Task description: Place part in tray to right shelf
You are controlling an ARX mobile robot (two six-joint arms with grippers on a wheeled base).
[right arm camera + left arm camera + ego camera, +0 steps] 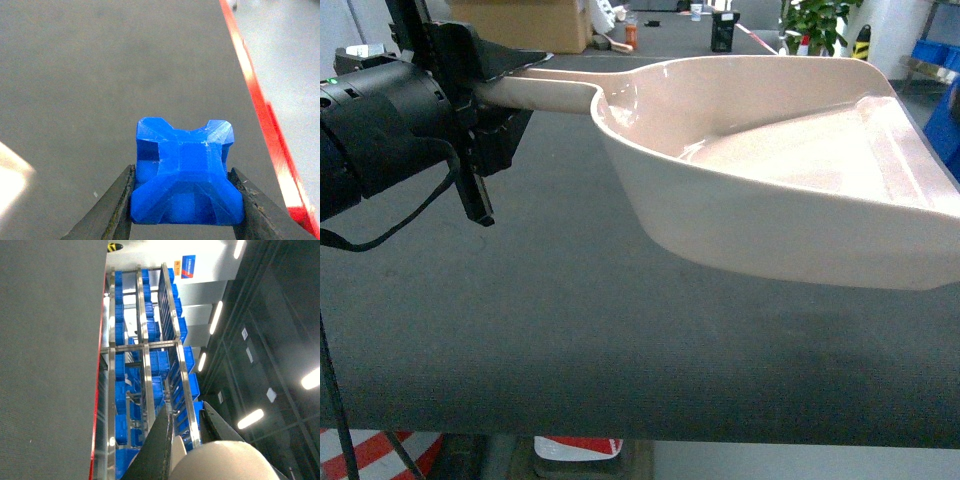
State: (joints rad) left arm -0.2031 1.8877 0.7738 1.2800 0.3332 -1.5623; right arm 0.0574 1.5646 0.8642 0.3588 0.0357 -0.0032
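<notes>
In the head view the pale beige tray (770, 170) hangs above the grey table (570, 330), its wide mouth to the right and nothing visible inside it. My left gripper (485, 95) is shut on the tray's long handle at the upper left. The left wrist view shows the rounded handle (230, 462) pinched between the dark fingers of the left gripper (186, 412), with the right shelf (145, 345) beyond. The blue part (184, 172) sits squeezed in my right gripper (182, 170), held above the table (100, 75). The right gripper is out of the head view.
The steel rack holds several blue crates (157, 365). A red stripe (260, 110) marks the table edge to the right of the part. A cardboard box (520, 22) and a potted plant (820, 22) stand beyond the table. More blue crates (945, 110) are at the far right.
</notes>
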